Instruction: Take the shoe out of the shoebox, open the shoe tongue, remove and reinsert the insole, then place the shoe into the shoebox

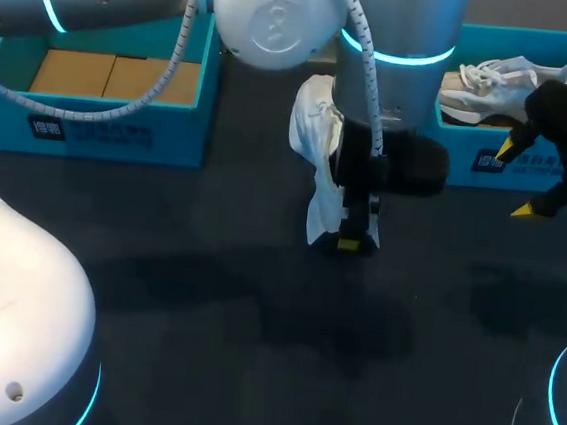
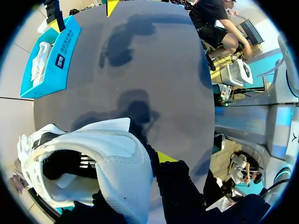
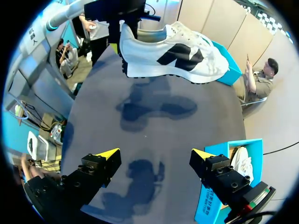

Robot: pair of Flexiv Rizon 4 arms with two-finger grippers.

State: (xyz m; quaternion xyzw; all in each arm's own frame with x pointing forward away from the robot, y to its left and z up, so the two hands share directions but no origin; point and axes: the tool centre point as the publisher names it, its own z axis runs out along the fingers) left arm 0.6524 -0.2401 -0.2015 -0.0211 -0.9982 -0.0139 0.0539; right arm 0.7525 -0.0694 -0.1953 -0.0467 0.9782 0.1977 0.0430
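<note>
A white shoe (image 1: 314, 160) with black side marks hangs in the air over the middle of the table, one side facing my right arm. My left gripper (image 1: 354, 241) is shut on its heel collar. In the left wrist view the shoe (image 2: 105, 158) fills the space by the gripper (image 2: 148, 161), one yellow fingertip (image 2: 163, 157) outside the heel wall and the other hidden inside. In the right wrist view the shoe (image 3: 173, 51) floats ahead of my right gripper (image 3: 155, 154), which is open and holds nothing. The right gripper (image 1: 518, 180) hovers in front of the right shoebox (image 1: 489, 162).
The blue right shoebox (image 3: 212, 200) holds a second white shoe (image 1: 497, 80). A blue left shoebox (image 1: 101, 130) with a brown cardboard floor stands at the back left. Dark table surface (image 1: 254, 310) lies under and in front of both grippers.
</note>
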